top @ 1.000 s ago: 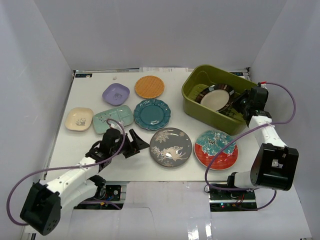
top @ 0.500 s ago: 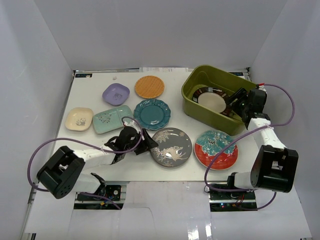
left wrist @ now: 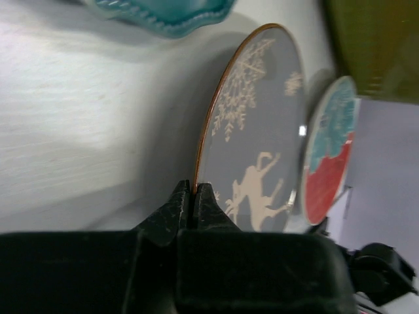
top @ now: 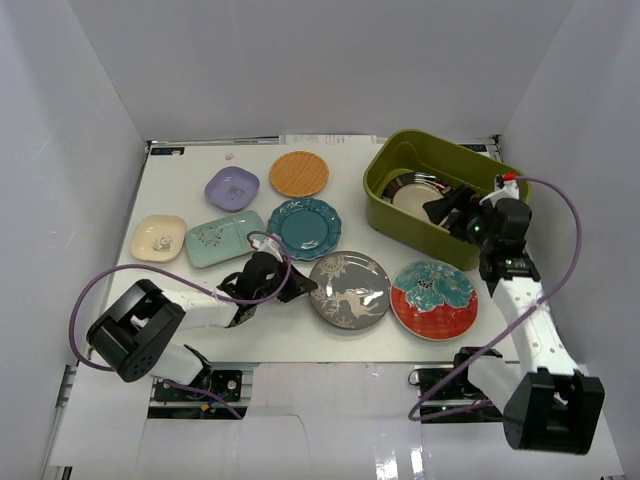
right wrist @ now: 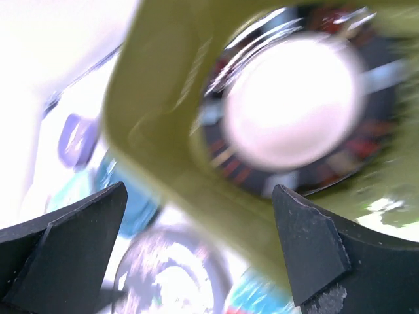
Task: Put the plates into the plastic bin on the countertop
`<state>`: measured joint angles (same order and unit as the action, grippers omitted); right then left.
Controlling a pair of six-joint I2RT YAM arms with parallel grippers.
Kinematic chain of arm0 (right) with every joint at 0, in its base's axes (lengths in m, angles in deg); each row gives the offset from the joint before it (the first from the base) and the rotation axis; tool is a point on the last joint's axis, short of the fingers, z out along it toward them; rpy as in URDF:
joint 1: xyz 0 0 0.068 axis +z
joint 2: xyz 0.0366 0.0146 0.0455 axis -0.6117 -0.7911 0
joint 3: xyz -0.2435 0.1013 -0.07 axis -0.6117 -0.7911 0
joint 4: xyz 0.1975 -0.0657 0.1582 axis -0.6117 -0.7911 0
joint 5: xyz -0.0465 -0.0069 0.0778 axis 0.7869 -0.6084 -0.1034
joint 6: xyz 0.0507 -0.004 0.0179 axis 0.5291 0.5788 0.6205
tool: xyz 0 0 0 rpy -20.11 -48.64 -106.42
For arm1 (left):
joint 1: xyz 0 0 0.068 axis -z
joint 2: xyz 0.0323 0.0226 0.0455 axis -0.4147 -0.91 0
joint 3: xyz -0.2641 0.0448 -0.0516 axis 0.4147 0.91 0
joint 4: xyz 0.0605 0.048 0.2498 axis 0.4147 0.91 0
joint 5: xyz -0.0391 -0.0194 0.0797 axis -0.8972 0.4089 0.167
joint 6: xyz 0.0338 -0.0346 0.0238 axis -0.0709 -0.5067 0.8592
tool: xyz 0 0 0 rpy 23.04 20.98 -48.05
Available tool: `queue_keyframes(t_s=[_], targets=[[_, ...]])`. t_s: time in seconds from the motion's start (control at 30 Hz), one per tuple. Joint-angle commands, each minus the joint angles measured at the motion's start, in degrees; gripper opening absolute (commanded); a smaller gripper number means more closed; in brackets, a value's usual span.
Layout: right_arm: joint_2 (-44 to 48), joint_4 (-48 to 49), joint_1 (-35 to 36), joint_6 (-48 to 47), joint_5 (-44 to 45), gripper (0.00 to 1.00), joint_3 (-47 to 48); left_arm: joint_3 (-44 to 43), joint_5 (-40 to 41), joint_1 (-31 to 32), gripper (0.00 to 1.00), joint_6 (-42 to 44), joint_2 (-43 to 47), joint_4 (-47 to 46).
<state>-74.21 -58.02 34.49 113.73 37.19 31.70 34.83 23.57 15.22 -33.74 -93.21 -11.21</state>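
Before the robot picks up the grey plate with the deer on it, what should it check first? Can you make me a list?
1. Left gripper shut on the rim of the round grey deer-patterned plate: ok.
2. Grip firm enough for lifting: cannot tell.
3. Right gripper open, holding nothing: ok.
4. Dark-rimmed cream round plate lies inside the olive-green plastic bin: ok.
5. Way to the bin free: not ok, the right gripper hangs over it.
6. Gap to the red-and-teal round plate: cannot tell.

grey plate (top: 347, 290) nr side free
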Motion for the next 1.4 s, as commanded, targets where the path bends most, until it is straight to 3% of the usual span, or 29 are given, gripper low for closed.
queue_keyframes(t_s=[0.0, 0.17, 0.23, 0.53, 0.8, 0.87, 0.9, 0.97, 1.0, 1.07, 1.1, 1.23, 1.37], targets=[[6.52, 4.05, 7.31, 1.98, -5.46, 0.98, -4.74, 1.47, 3.52, 0.35, 0.00, 1.17, 0.63, 3.40], [11.80, 5.21, 18.50, 1.20, -7.84, 0.97, -13.36, 4.54, 3.52, 0.35, 0.00, 0.91, 9.49, 7.35], [12.24, 4.24, 22.97, -0.03, -8.37, 0.98, -15.90, 5.69, 3.17, 0.35, 0.00, 0.04, 17.39, 9.89], [6.11, 6.97, 31.52, -2.31, -10.23, 0.94, -21.02, 9.38, 0.10, -0.35, 0.00, -5.32, 45.51, 18.70], [3.46, 10.56, 34.95, -1.00, -9.16, 0.98, -20.40, 7.37, -4.48, -0.61, 0.00, -5.60, 52.22, 19.75], [3.54, 11.44, 34.95, 0.05, -9.68, 0.76, -20.05, 7.01, -5.01, -0.61, 0.00, -5.25, 52.84, 20.01], [4.07, 12.05, 34.95, 0.66, -10.12, 0.52, -19.96, 6.58, -4.92, -0.61, 0.00, -4.98, 53.01, 20.19], [4.68, 13.89, 35.04, 3.21, -10.30, 0.18, -19.87, 5.70, -4.48, -0.61, 0.00, -4.46, 53.10, 21.85], [5.21, 14.16, 35.04, 3.91, -10.13, 0.08, -19.27, 5.09, -4.57, -0.61, 0.05, -3.15, 52.93, 22.29], [5.65, 15.13, 35.04, 5.94, -10.13, 0.08, -18.21, 2.54, -4.57, -0.61, 0.18, -1.21, 52.40, 25.00], [6.18, 15.31, 35.04, 6.81, -9.17, 0.08, -17.60, 1.49, -4.57, -0.61, 0.38, 1.06, 52.31, 25.98], [7.15, 13.73, 33.47, 7.61, -5.04, 0.08, -8.49, -6.58, -4.22, -0.61, 0.82, 7.91, 51.87, 31.87], [5.57, 9.26, 26.29, 7.00, -1.96, 0.08, 4.01, -9.07, -4.65, -0.61, 0.89, 10.57, 52.13, 36.18]])
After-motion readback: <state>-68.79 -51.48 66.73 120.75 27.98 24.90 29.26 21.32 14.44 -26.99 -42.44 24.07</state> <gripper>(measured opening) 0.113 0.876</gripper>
